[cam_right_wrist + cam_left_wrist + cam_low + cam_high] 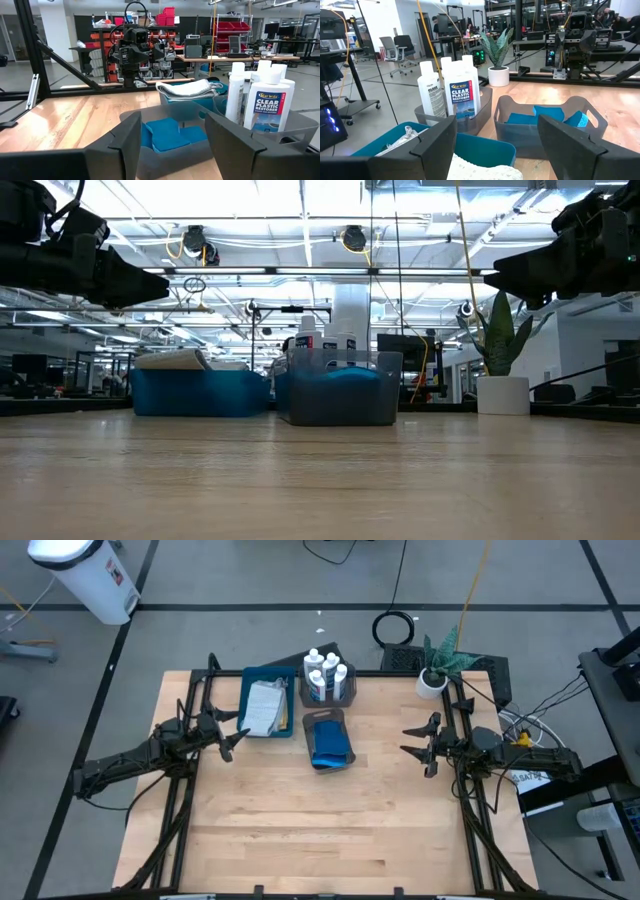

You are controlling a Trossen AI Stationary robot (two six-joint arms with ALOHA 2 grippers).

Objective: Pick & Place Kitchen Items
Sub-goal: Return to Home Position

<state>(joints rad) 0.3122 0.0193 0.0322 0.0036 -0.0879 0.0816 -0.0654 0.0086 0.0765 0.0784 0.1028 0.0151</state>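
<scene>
Several white labelled bottles (pixel 326 672) stand upright in a grey bin (pixel 347 690) at the table's far middle. Blue sponges (pixel 329 745) lie in a second grey bin (pixel 325 718) nearer the table's middle. A light grey folded cloth (pixel 265 707) rests on a blue tray (pixel 248 700) to their left. My left gripper (pixel 237 740) hovers open above the table beside the tray, pointing level. My right gripper (pixel 418 743) hovers open at the table's right side, facing the bins. In the wrist views the bottles (pixel 451 91) (pixel 265 102) and sponges (pixel 547 117) (pixel 167 132) show beyond the fingers.
A small potted plant (pixel 438 668) stands at the far right corner of the table. Black arm frames run along both table sides. The near half of the wooden table (pixel 330 830) carries nothing. A white bin (pixel 88 575) stands on the floor beyond the table.
</scene>
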